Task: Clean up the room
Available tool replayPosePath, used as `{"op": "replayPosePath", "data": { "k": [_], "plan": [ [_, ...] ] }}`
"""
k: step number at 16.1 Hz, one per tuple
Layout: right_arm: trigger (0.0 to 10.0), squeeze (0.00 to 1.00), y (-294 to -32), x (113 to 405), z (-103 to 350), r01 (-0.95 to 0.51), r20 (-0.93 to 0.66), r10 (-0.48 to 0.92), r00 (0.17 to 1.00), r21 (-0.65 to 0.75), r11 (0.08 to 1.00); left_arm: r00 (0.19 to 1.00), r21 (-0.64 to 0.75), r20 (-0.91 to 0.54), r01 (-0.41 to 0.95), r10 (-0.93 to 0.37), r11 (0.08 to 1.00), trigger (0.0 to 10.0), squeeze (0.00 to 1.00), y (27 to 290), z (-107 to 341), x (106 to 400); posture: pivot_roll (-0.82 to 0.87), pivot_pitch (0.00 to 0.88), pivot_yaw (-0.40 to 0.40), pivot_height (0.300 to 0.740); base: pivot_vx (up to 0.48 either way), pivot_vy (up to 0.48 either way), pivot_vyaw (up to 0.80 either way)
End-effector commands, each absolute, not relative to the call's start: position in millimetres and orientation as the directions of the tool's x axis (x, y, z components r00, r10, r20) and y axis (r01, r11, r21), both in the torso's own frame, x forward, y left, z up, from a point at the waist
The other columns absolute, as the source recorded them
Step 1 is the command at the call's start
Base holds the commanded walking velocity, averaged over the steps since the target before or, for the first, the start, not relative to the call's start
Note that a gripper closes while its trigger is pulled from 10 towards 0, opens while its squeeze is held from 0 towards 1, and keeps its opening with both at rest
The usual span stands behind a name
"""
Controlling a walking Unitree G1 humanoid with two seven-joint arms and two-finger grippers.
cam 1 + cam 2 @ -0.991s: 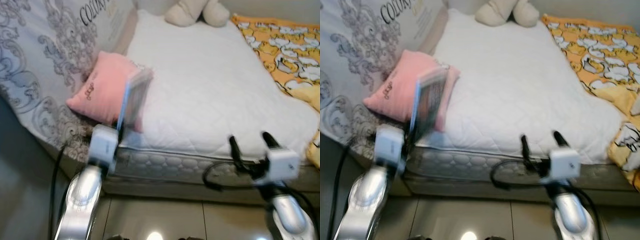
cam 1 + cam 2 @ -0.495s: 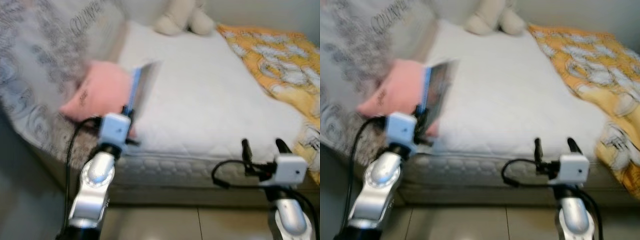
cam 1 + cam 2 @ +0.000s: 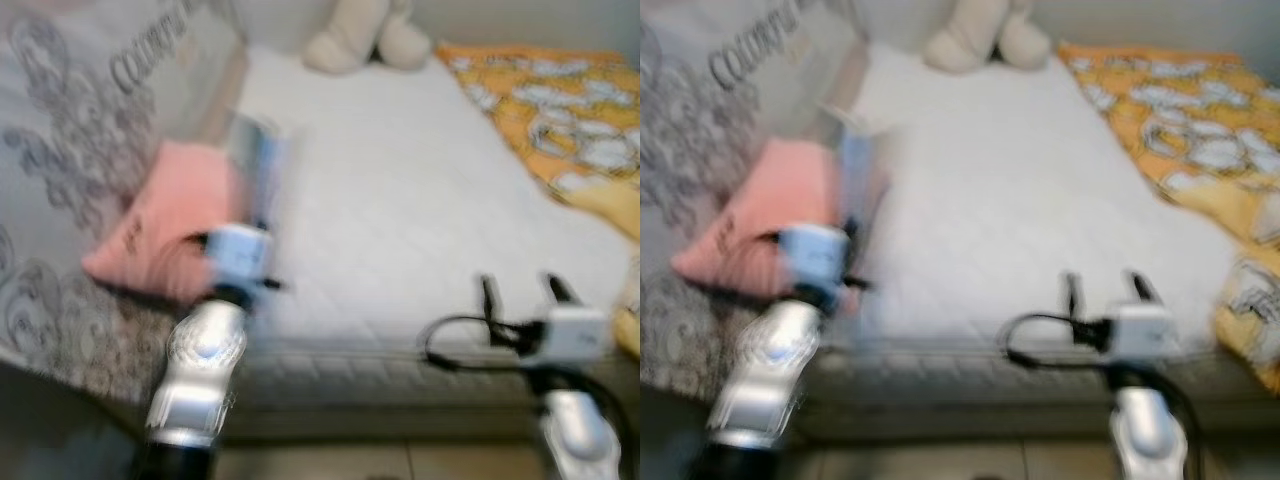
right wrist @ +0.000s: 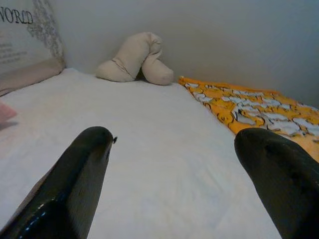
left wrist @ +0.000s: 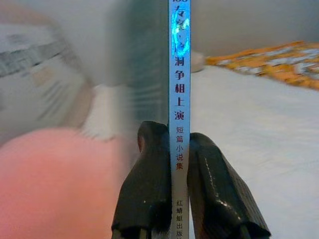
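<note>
My left gripper (image 5: 172,149) is shut on a thin book (image 5: 178,89) with a pale blue spine and Chinese print, held upright on edge. In the eye views that book (image 3: 255,165) stands above the left gripper (image 3: 243,215), over the near left part of the white mattress (image 3: 400,200) and beside a pink pillow (image 3: 165,225). My right gripper (image 3: 520,290) is open over the mattress's near right edge, with nothing between its fingers (image 4: 82,169). The eye views are blurred.
A cream plush toy (image 3: 365,35) lies at the far end of the bed. An orange patterned blanket (image 3: 560,110) covers the right side. A grey patterned duvet (image 3: 70,150) drapes along the left. Tiled floor (image 3: 400,460) runs below the bed's edge.
The camera has shifted and blurred. My left arm has carried the book farther out over the mattress, beside the pink pillow. The right gripper has moved too and stays open.
</note>
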State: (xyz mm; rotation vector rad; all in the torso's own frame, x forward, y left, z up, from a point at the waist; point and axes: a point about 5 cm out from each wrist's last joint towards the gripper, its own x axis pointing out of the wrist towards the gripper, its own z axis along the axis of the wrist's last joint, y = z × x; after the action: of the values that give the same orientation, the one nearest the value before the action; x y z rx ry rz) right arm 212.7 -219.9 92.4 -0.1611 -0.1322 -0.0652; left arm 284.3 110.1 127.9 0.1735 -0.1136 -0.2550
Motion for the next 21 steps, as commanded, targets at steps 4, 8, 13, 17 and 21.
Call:
{"op": "replayPosePath", "data": {
  "k": [4, 8, 13, 17, 21],
  "plan": [
    [10.0, 0.00, -209.0, 217.8, 101.7, 0.026, 0.169, -0.001, 0.986, -0.141, 0.990, 0.909, 0.130, 0.037, 0.407, -0.414, 0.904, 10.0, 0.00, 89.2, 130.6, 296.9, -0.13, 0.000, -0.037, 0.740, 0.360, 0.000, 0.00],
    [10.0, 0.00, -214.0, 201.6, 117.0, -0.025, 0.149, 0.053, 0.987, -0.187, 0.982, 0.628, -0.113, -0.110, 0.762, -0.770, 0.638, 10.0, 0.00, 12.3, 119.0, 325.0, -0.27, 0.000, -0.095, 0.740, 0.000, 0.000, 0.00],
    [10.0, 0.00, -230.8, 164.9, 134.4, -0.073, 0.040, 0.085, 0.996, -0.252, 0.965, 0.562, -0.165, -0.240, 0.780, -0.792, 0.604, 10.0, 0.00, 11.6, 112.3, 347.2, -0.41, 0.104, -0.177, 0.740, 0.000, 0.000, 0.00],
    [10.0, 0.00, -230.1, 160.3, 136.7, -0.083, 0.006, 0.087, 0.996, -0.243, 0.966, 0.603, -0.081, -0.432, 0.715, -0.671, 0.695, 10.0, 0.00, 41.5, 89.7, 352.3, -0.42, 0.116, -0.180, 0.740, 0.000, 0.000, 0.00],
    [10.0, 0.00, -227.1, 162.2, 133.8, -0.083, -0.016, 0.082, 0.997, -0.227, 0.970, 0.663, 0.043, -0.527, 0.645, -0.531, 0.763, 10.0, 0.00, 73.6, 85.2, 361.3, -0.39, 0.108, -0.165, 0.740, 0.000, 0.000, 0.00]
  ]
}}
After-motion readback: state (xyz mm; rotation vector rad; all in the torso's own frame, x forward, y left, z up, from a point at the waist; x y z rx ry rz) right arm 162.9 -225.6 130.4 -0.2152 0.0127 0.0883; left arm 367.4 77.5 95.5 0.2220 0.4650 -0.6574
